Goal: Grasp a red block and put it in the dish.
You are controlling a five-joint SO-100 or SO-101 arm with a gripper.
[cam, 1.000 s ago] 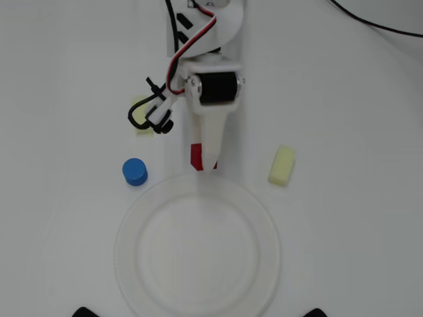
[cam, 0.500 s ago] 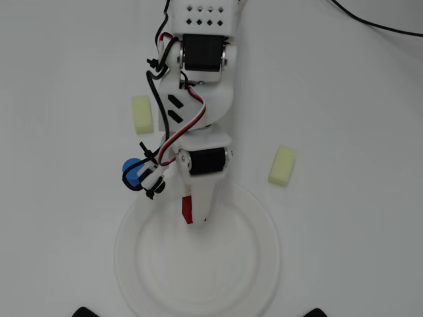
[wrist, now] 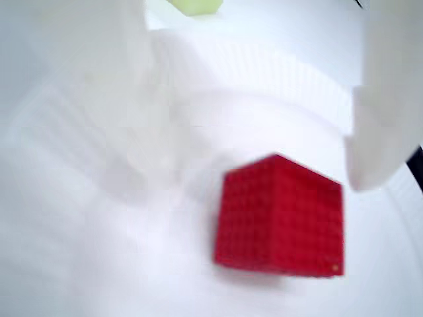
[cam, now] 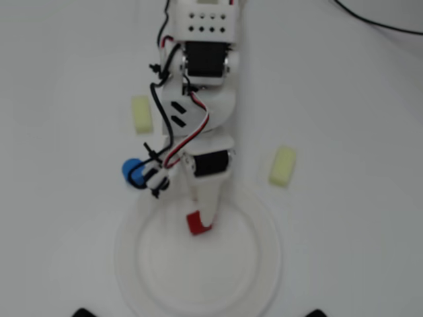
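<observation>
overhead view: the desk (cam: 357, 99) was plain white and evenly lit, with a black cable (cam: 377, 23) crossing its top right corner and two small dark shapes (cam: 84, 312) cut off at the bottom edge. nothing of the room beyond the desk showed. the white arm (cam: 205, 79) reached down from the top middle, its red, white and black wires looping along its left side. counted here: one red block (cam: 197, 222), one dish (cam: 132, 264), one blue cylinder (cam: 131, 170) and two pale yellow blocks. one yellow block (cam: 141, 113) lay left of the arm, the other (cam: 283, 166) right of it, just off the dish rim. the cylinder sat just outside the dish's upper left rim, partly under the wires. the hand (cam: 201, 218) pointed down over the dish's upper inner part, and the block lay at its tip, inside the dish.

wrist view: the picture was blurred. the block (wrist: 279, 216) sat on the white floor of the dish (wrist: 291, 72), whose ribbed rim curved behind it. one white finger (wrist: 112, 79) stood well left of the block, the other (wrist: 386, 112) just at its upper right; the hand was spread wide and held nothing. a scrap of one yellow block (wrist: 195, 5) showed at the top edge.
</observation>
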